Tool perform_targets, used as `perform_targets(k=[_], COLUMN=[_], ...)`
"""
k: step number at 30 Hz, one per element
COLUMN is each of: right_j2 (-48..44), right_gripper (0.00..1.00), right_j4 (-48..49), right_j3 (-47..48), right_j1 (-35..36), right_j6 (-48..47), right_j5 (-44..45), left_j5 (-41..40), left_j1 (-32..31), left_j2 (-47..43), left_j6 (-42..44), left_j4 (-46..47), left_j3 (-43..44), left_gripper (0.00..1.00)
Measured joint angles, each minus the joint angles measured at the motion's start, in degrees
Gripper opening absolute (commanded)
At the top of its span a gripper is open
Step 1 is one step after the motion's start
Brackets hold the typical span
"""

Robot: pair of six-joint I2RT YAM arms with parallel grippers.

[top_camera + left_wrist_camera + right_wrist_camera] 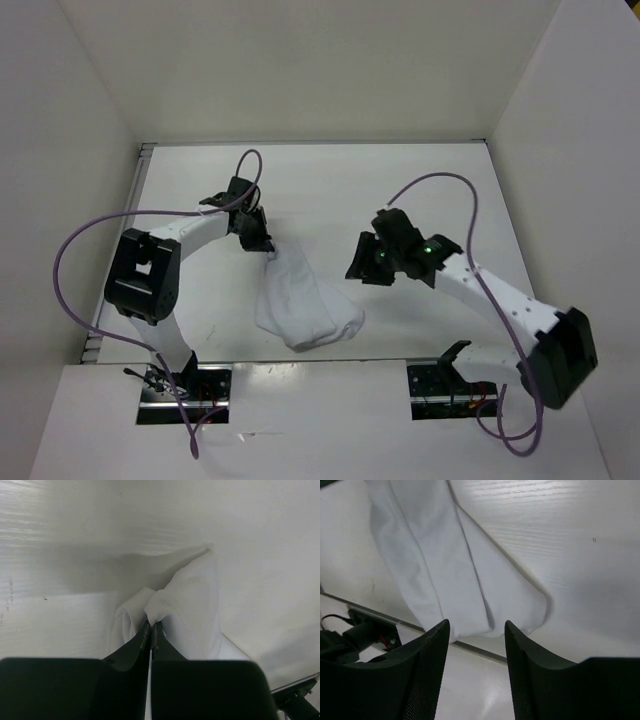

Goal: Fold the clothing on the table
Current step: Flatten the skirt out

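While clamped by one bunched corner in left hand (151,630): white clothing (305,305), rest lying on worktop (420,180). Right hand (476,625) nearby to its right, fingers apart, empty.

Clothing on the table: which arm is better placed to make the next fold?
Left, probably. The left tool is shut on one end of the clothing, so it can drag that end over. The right tool stands open, apart from the clothing, holding nothing.

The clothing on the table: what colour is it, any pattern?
The clothing is plain white, no pattern; clearest in right wrist view.
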Motion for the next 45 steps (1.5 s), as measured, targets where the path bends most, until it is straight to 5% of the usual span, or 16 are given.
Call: perform_targets(k=[7, 18, 29, 31, 32, 39, 45], right_j2=[17.7, 28.6, 35.3, 36.5, 37.1, 36.2, 29.7], right_gripper=[0.52, 0.52, 0.35, 0.21, 0.0, 0.0, 0.0], right_j4=[0.0, 1.3, 3.9, 4.2, 4.2, -0.4, -6.7], right_j3=[2.4, 3.4, 4.1, 4.1, 4.2, 10.2, 23.9], right_j1=[0.1, 0.9, 4.6, 4.6, 4.6, 4.0, -5.8], right_j6=[-5.2, -8.5, -10.0, -10.5, -10.7, -11.6, -14.4], right_j5=[-8.9, -20.4, -25.2, -25.5, -25.6, -20.0, -11.2], left_j5=[-2.7, -5.8, -6.5, -6.6, -6.6, -6.5, -3.6], left_j1=[1.3, 2.3, 2.6, 2.7, 2.8, 3.2, 2.3], left_j2=[-1.5, -5.4, -5.9, -5.9, -5.9, -7.5, -15.7], left_j6=[-2.5, -4.4, -5.6, -5.7, -5.7, -5.6, -5.9], left_j4=[-0.2, -0.8, -1.2, -1.3, -1.3, -1.4, -2.0], left_j3=[-0.8, -4.2, -5.1, -5.4, -5.5, -6.6, -10.7], left_gripper=[0.0, 0.0, 0.0, 0.0, 0.0, 0.0, 0.0])
